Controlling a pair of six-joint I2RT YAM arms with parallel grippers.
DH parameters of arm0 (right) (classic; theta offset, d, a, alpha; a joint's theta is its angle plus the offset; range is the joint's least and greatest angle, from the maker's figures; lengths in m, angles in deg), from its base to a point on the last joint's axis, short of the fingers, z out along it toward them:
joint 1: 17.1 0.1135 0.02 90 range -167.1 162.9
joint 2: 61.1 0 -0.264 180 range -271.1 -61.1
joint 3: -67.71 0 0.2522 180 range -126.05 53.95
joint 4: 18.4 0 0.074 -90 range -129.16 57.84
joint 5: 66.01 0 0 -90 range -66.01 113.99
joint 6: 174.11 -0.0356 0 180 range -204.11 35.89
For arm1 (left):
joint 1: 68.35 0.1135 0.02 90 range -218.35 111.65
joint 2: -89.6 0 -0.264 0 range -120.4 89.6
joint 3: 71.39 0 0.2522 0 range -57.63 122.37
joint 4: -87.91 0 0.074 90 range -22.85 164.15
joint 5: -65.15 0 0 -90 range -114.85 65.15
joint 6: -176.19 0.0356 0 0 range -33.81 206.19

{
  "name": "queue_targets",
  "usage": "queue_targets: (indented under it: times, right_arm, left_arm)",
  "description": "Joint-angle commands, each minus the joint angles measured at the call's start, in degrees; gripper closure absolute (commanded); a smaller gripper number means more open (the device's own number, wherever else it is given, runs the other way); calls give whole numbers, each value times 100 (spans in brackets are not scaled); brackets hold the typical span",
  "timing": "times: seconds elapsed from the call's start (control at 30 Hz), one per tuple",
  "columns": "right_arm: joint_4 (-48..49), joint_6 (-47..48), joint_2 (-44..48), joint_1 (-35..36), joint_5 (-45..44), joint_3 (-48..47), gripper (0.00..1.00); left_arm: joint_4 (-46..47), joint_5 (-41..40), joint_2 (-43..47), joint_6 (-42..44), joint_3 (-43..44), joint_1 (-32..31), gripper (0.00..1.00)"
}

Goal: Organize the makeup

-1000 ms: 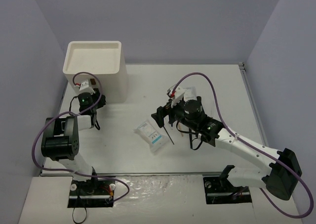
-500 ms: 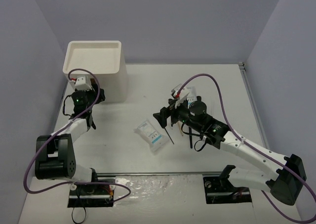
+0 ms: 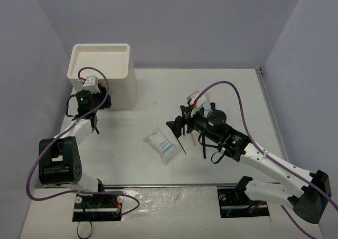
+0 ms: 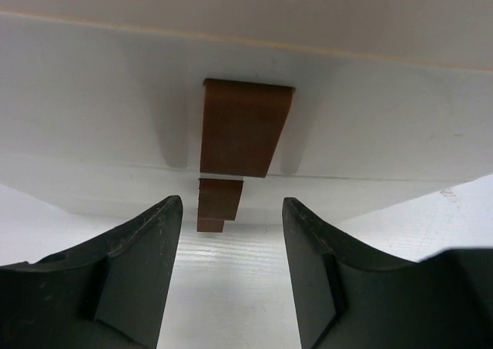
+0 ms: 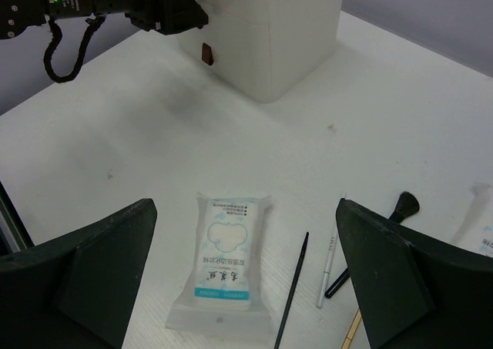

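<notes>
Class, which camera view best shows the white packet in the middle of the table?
Right wrist: the packet lies whole and close, its blue print plain. Top external shows it whole too, but small. Left wrist shows only the box, no packet.

packets (image 5: 223, 272) (image 5: 484, 224) 2 | black brushes (image 5: 291, 291) (image 5: 402, 206) 2 | white box (image 5: 269, 41) 1

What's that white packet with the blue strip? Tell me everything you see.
The white packet is a soft-looking sealed plastic pouch, flat on the table. It shows a pale blue cloud shape, dark print and a blue strip near one end. A thin black stick lies close alongside. The open right gripper hovers above, not touching.
</notes>
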Motion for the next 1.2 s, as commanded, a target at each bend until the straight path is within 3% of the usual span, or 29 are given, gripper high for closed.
queue_targets:
  times: [0.0, 0.3, 0.7, 1.17]
  right_arm:
    - [343, 86, 168, -18, 76, 13, 0]
    - [343, 77, 215, -18, 72, 56, 0]
    - [393, 23, 190, -18, 180, 82, 0]
    - [339, -21, 412, -18, 65, 172, 0]
  left_arm:
    - [69, 182, -23, 355, 446, 57, 49]
    - [54, 247, -224, 446, 616, 78, 55]
    - [-33, 113, -120, 639, 575, 83, 99]
    - [-885, -133, 1137, 446, -442, 81, 100]
